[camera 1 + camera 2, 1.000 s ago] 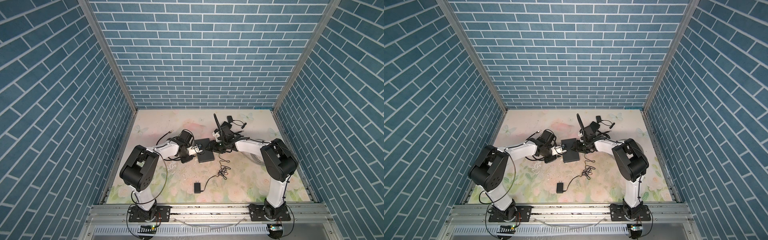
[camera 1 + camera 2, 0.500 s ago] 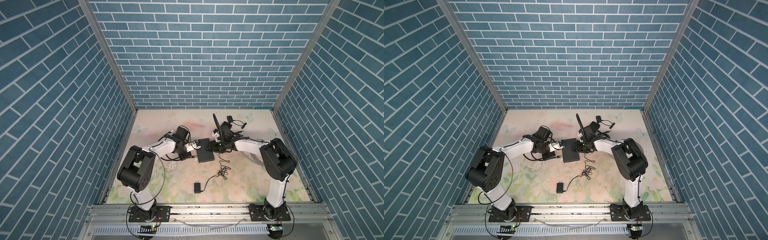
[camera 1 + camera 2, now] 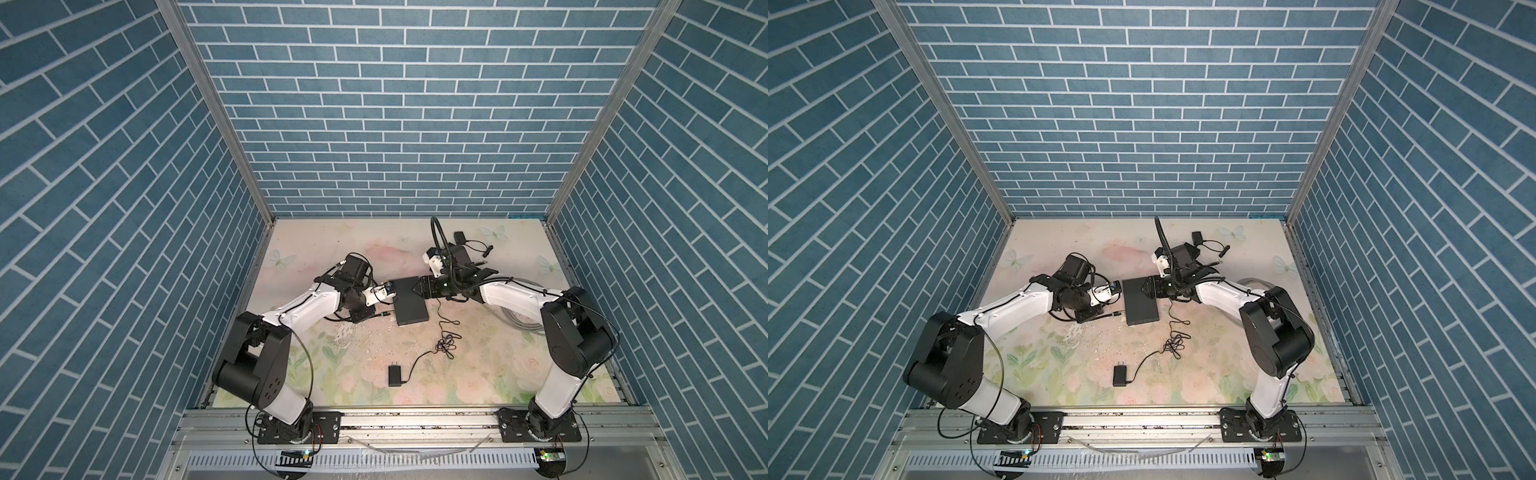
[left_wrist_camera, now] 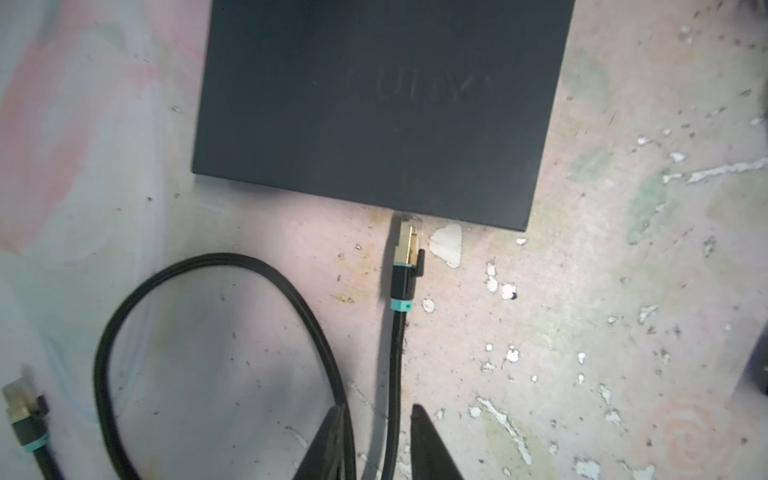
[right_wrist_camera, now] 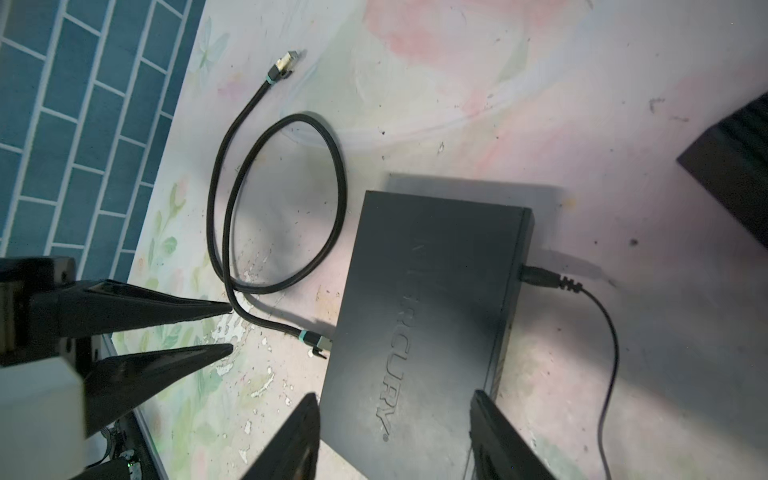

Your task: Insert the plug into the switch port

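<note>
Both my grippers attend the flat black rectangular switch box (image 5: 424, 299); my right gripper (image 5: 394, 395) hovers part open above it. My left gripper (image 4: 377, 409) stands slightly parted, gripping nothing, astride the black braided cable (image 4: 397, 353), whose gold-tipped plug (image 4: 407, 245) meets the switch's side.

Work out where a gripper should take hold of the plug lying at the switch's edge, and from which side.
Grip the black boot between gold shell and teal ring, coming from the cable side, jaws across its width. The plug points at the switch, so a rear hold probably pushes it straight in.
</note>
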Tool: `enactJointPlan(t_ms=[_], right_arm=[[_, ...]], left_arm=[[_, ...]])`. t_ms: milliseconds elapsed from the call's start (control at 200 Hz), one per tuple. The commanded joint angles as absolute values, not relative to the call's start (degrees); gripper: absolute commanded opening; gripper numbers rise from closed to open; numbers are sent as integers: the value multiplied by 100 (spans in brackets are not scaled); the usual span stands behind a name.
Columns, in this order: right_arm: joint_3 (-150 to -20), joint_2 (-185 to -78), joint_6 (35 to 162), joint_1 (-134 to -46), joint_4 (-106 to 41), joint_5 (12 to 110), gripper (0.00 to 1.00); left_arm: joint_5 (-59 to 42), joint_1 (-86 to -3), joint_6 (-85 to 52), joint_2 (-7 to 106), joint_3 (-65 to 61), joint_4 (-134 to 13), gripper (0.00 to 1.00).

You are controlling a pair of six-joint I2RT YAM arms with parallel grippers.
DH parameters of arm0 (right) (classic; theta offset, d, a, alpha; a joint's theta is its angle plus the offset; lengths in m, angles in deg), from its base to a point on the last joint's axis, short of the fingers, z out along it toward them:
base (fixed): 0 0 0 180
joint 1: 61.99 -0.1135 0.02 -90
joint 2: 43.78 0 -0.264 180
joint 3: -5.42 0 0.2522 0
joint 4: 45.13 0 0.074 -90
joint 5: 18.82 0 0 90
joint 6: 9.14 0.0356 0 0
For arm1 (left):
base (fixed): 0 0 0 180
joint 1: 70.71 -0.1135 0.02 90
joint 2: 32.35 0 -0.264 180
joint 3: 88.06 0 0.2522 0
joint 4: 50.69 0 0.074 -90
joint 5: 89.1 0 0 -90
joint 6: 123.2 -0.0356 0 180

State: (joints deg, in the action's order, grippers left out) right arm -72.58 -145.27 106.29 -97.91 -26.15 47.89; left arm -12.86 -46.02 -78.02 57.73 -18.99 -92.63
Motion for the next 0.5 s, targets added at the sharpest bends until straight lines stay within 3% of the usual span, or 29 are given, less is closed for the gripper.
enactJointPlan(t_ms=[0,440,495], right_arm=[[-7037,-14453,10459,-9763,-2829,4743,58],[-6926,-14376,10503,-9763,-2908,4710,57],[-6933,-14363,10503,-9767,-2902,4701,58]], left_arm=[[-1085,-4449,-7918,5913,-1979,-9320,30],[-560,-4311,-7847,6625,-1937,-9191,29],[-531,-4311,-7854,6698,-1903,-9223,25]])
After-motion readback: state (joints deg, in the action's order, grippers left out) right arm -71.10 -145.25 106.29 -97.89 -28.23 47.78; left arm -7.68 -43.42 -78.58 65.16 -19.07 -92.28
